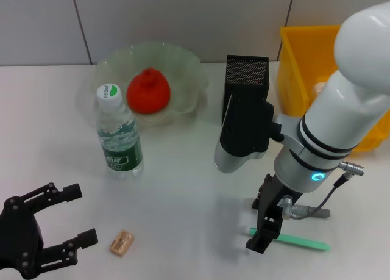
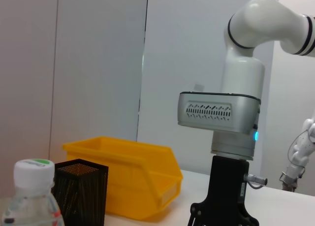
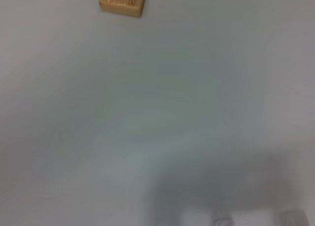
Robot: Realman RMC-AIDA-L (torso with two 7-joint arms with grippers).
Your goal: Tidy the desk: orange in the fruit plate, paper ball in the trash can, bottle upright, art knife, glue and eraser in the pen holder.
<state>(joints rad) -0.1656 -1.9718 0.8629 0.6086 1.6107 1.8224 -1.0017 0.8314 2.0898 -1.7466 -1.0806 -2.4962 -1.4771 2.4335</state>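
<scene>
— Where's your right tool (image 1: 266, 228)?

— Low over the green art knife (image 1: 297, 240) on the worktop (image 1: 183, 213), lined up to pick it. Whether its jaws are open, I can't tell.

— Left tool (image 1: 58, 225)?

— Spread open, empty, beside the eraser (image 1: 122, 242). The pen holder (image 1: 246, 85) waits behind; the orange (image 1: 148, 91) is plated, the bottle (image 1: 118, 133) upright.

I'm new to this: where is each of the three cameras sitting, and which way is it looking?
Head: on the robot's head, looking down at the table, bottle, eraser; left gripper and right gripper show.
Left wrist: low, facing sideways across the table at the right gripper, bin, pen holder.
Right wrist: facing down at the table; fingertips show at the bottom edge.
Shared: the eraser, in head and right wrist views.
</scene>
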